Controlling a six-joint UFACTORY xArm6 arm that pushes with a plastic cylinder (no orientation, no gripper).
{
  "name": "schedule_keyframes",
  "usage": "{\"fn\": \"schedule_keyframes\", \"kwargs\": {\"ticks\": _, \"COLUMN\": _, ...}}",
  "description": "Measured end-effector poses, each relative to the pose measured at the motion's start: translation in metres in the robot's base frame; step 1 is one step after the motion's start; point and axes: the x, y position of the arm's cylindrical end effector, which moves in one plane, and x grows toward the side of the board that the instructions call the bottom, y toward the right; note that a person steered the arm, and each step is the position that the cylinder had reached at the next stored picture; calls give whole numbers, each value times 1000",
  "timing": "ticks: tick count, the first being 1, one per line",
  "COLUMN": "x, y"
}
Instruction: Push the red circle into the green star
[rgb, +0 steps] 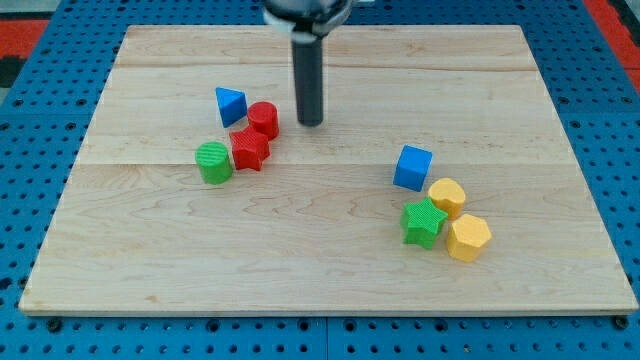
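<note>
Worktop (330, 265): pale wooden board of glued planks, horizontal grain, seams visible across the upper half, edges lightly rounded. Surround: blue perforated panel (25, 140) with regular rows of holes, showing past all four worktop edges. Red surface (20, 40) beyond the top corners. Lighting: even, soft shadows.

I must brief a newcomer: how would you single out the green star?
On the wooden board, look at the cluster of four blocks toward the view's right. The green star is its lower-left piece, below the blue cube, touching two yellow blocks; it alone there is green and pointed.
</note>
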Motion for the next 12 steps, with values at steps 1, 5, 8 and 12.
{"fn": "schedule_keyframes", "kwargs": {"ticks": 1, "x": -14, "y": -107}}
{"fn": "schedule_keyframes", "kwargs": {"ticks": 5, "x": 23, "y": -85}}
{"fn": "schedule_keyframes", "kwargs": {"ticks": 8, "x": 39, "y": -55}}
{"fn": "schedule_keyframes", "kwargs": {"ticks": 12, "x": 48, "y": 12}}
